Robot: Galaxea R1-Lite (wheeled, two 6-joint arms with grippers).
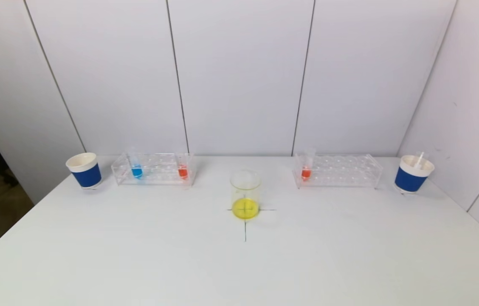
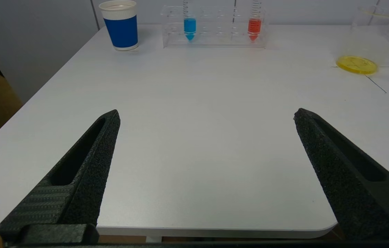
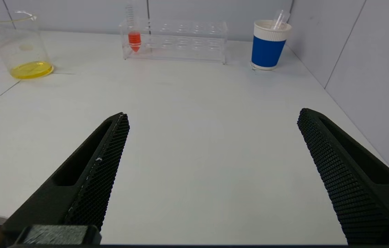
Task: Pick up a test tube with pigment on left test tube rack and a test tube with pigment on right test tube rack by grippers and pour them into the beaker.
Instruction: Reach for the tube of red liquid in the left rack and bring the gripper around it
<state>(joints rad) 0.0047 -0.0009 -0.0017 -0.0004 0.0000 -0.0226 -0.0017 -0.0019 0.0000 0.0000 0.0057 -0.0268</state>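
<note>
Both grippers, left (image 2: 206,115) and right (image 3: 213,115), fingers spread, hover above the table's (image 1: 137,255) near edge.

Head view — both arms out of frame

Left gripper (image 2: 206,115) well above the near table edge, fingers spread wide, nothing between them. Right gripper (image 3: 213,115) likewise well above the near edge, fingers wide apart, gripping nothing. Neither arm visible from the head camera.
</note>
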